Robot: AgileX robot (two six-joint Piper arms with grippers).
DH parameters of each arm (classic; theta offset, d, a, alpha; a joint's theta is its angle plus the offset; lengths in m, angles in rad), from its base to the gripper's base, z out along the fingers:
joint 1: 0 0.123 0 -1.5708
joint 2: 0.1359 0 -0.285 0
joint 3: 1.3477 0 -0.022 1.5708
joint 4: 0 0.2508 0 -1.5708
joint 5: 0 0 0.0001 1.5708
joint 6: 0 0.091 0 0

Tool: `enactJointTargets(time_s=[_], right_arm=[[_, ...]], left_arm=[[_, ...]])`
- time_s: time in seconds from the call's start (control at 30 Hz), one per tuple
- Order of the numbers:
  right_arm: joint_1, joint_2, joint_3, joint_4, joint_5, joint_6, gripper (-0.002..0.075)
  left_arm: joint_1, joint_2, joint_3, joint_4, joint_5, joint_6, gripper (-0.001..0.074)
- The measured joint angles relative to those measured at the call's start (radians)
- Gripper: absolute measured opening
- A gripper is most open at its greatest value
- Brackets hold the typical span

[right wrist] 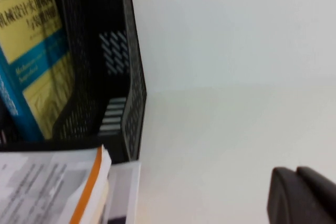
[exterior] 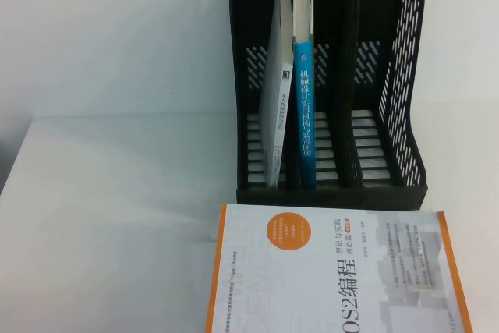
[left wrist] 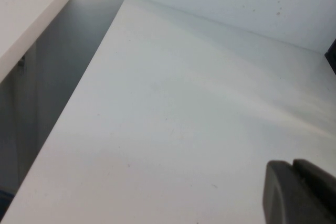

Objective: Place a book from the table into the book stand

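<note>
The book [exterior: 304,107], with its blue spine and white characters, stands upright in the middle slot of the black book stand [exterior: 398,76]. Its yellow-green cover with the blue band shows in the right wrist view [right wrist: 31,51], behind a perforated wall of the stand [right wrist: 134,77]. Neither gripper shows in the high view. My left gripper [left wrist: 294,167] is shut and empty above the bare white table [left wrist: 173,119]. My right gripper [right wrist: 296,172] is shut and empty above the table [right wrist: 236,129], to the right of the stand.
A thin grey-white book [exterior: 277,99] leans in the stand's left slot. A white book with orange edges [exterior: 335,271] lies flat on the table in front of the stand, also in the right wrist view [right wrist: 47,187]. The table's left edge [left wrist: 68,108] drops off.
</note>
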Motion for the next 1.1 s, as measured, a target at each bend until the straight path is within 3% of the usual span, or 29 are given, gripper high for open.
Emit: enactJointTargets(time_s=[0.17, 1.1], right_arm=[[-0.017, 0.000, 0.171, 0.083, -0.007, 0.000, -0.0003], [-0.018, 0.000, 0.173, 0.083, 0.003, 0.000, -0.0003]], left_arm=[[0.000, 0.000, 0.000, 0.000, 0.002, 0.000, -0.0002], [0.009, 0.000, 0.000, 0.000, 0.002, 0.000, -0.0002]])
